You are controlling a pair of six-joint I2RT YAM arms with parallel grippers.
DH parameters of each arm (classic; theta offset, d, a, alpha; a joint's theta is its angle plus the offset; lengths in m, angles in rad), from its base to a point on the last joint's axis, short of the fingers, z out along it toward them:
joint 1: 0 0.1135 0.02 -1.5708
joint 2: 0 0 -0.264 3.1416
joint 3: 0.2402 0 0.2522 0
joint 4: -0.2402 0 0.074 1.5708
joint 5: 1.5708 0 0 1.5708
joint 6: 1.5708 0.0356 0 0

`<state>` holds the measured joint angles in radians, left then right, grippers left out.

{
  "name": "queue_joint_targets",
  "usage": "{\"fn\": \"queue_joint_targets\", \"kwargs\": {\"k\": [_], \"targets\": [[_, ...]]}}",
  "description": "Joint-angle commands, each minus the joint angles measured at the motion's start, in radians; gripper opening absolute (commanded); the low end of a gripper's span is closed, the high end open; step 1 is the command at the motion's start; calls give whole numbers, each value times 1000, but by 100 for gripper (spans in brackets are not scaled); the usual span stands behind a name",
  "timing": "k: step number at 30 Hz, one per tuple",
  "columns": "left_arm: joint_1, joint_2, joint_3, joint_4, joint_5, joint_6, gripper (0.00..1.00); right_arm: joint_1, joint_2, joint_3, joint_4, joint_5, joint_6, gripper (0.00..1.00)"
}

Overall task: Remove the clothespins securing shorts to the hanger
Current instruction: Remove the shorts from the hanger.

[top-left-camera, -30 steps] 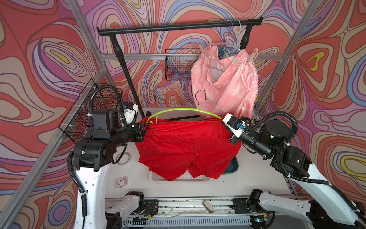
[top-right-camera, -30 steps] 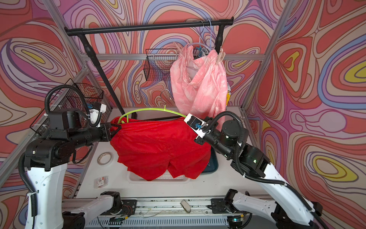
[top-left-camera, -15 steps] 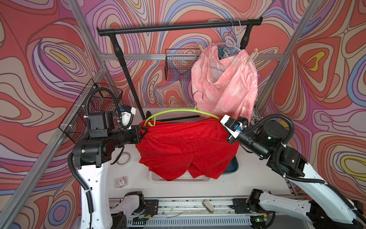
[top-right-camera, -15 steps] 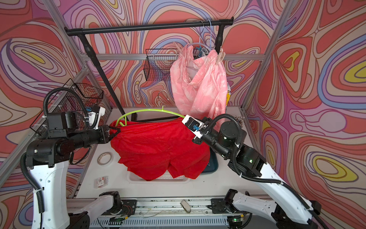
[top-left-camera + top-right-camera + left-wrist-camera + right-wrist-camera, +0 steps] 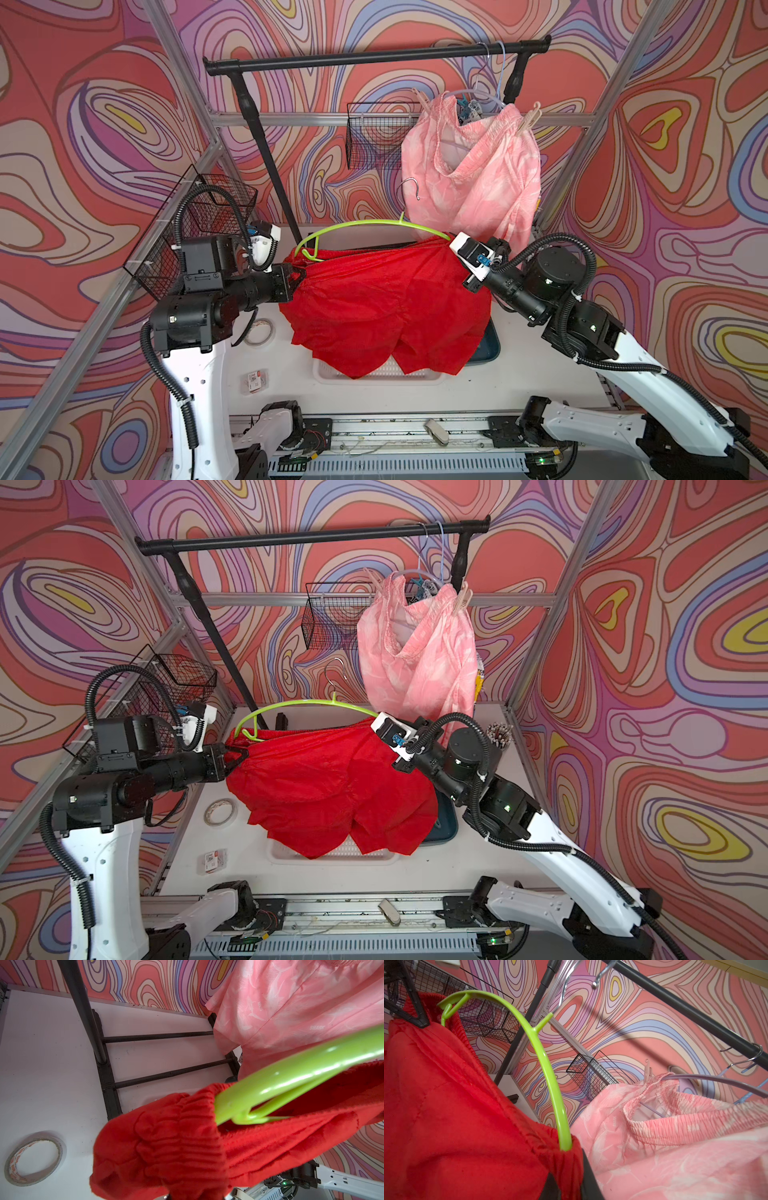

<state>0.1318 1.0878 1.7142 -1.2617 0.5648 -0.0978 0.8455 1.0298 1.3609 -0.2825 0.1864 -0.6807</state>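
Red shorts [image 5: 386, 307]: stretched above the table, green hanger [image 5: 357, 224] through the waistband.
Clothespins [image 5: 528, 122]: pale, clipping pink shorts [image 5: 469, 174] hanging from the rail [image 5: 374, 56].
Left gripper [image 5: 300, 274]: clamped on one waistband end.
Right gripper [image 5: 568, 1176]: clamped on the opposite end.

My workspace is brightly, evenly lit from above, with only soft shadows on the white surface [image 5: 291, 399]. In my left wrist view the lime-green plastic hanger [image 5: 301, 1072] sits close, blurred and streaked with glare. The red cloth shorts [image 5: 436, 1115] nearest my right wrist lens look soft.
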Motion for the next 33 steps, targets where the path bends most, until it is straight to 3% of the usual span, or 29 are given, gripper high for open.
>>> {"fn": "queue_joint_targets", "kwargs": {"k": [1,9,18,22,25,29,31,33], "targets": [[86,49,14,-129,-509,18,0,-57,-161,58,306,347,-36,0],[152,88,45,-125,-527,-4,0,-57,-228,55,272,364,-41,0],[161,107,-79,-109,-589,-8,0,-57,-180,89,326,369,-53,0],[168,122,-112,-113,-557,-24,0,-57,-118,116,302,356,-40,0],[203,71,-163,-72,-399,-23,0,-57,-79,116,323,364,-46,0],[243,67,-181,-70,-506,-28,0,-57,-38,161,334,370,-74,0],[242,76,-175,-64,-441,-26,0,-58,-28,185,333,373,-92,0],[246,85,-166,-52,-448,-35,0,-58,-21,206,333,384,-112,0]]}}
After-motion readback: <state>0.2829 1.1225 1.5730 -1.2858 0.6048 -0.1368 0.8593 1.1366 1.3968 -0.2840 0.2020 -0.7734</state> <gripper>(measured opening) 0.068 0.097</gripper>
